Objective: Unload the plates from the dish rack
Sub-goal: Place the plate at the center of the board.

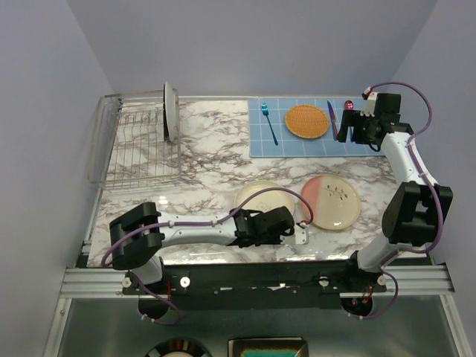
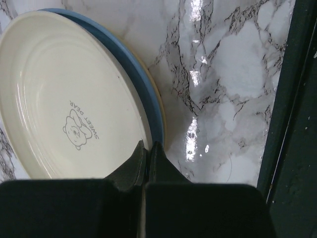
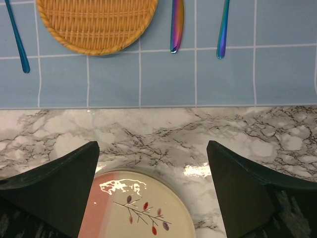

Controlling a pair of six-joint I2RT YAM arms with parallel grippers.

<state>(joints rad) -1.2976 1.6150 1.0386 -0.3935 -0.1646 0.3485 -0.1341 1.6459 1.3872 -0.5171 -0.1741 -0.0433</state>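
The silver wire dish rack (image 1: pixel 134 149) stands at the far left, with one pale plate (image 1: pixel 170 111) upright at its far right corner. A cream plate (image 1: pixel 260 197) is at the table's near middle; the left wrist view shows its cream face with a bear stamp (image 2: pixel 74 99) and a blue edge along the rim. My left gripper (image 1: pixel 271 216) (image 2: pixel 148 145) is shut on that rim. A half pink, half cream plate with a twig motif (image 1: pixel 331 202) (image 3: pixel 138 208) lies flat to the right. My right gripper (image 1: pixel 348 128) (image 3: pixel 152 144) hangs open above the table, holding nothing.
A blue grid mat (image 1: pixel 372 145) (image 3: pixel 163 79) lies at the far right. It carries an orange woven disc (image 1: pixel 306 121) (image 3: pixel 96 25), a blue fork (image 1: pixel 269 125) and iridescent cutlery (image 1: pixel 332 119) (image 3: pixel 177 25). Walls close in on three sides.
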